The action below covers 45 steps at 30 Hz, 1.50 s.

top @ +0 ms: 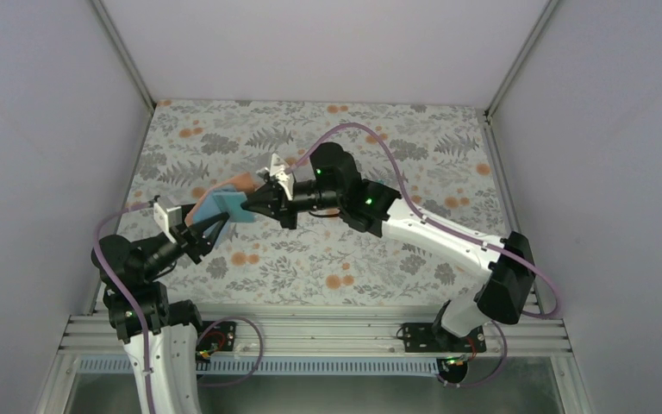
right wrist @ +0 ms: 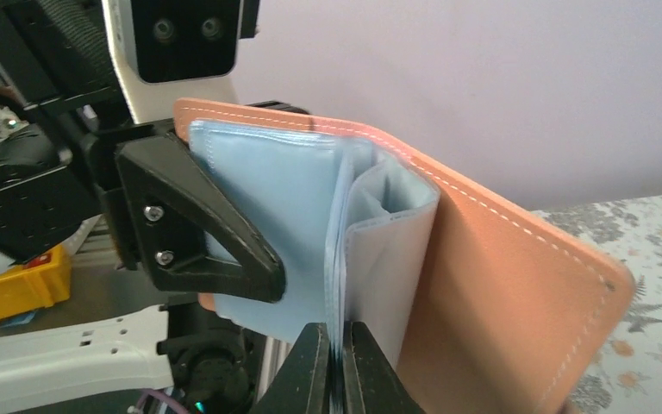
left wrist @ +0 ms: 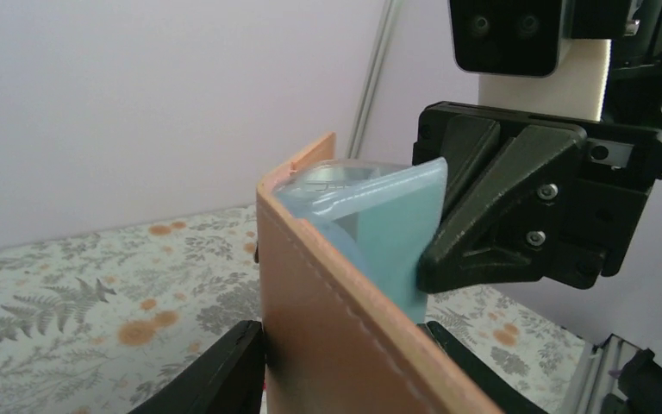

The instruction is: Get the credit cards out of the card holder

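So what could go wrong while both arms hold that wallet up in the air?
1. The right gripper pinches a thin light blue leaf inside the card holder; pulling might only stretch or tear that pocket.
2. The left gripper may be loose around the cover; the holder could drop to the table.

card holder hemmed between left gripper and right gripper, open air around
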Each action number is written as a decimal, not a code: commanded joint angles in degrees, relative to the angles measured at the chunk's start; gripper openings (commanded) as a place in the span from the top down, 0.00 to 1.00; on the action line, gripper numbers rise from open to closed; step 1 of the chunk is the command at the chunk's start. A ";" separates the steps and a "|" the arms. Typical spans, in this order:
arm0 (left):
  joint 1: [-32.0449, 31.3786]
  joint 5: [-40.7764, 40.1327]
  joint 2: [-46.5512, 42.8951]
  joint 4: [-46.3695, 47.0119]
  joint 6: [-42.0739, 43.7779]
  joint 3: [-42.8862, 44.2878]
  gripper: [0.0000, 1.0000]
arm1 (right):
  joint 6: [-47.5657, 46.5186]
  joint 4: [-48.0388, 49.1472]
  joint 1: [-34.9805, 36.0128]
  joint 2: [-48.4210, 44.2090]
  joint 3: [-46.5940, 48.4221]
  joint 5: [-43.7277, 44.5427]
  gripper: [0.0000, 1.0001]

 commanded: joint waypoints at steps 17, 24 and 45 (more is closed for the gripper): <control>-0.07 4.72 0.11 -0.82 2.19 0.95 0.98 | -6.99 -2.96 1.35 -1.66 2.38 -6.09 0.87; -0.03 0.48 0.06 -0.23 -0.33 0.71 0.98 | -7.48 -3.72 0.12 -8.28 -1.32 1.85 0.66; -0.03 3.33 -1.15 -1.08 1.74 3.70 0.98 | -1.50 3.29 -1.42 -3.29 -1.14 -8.53 0.52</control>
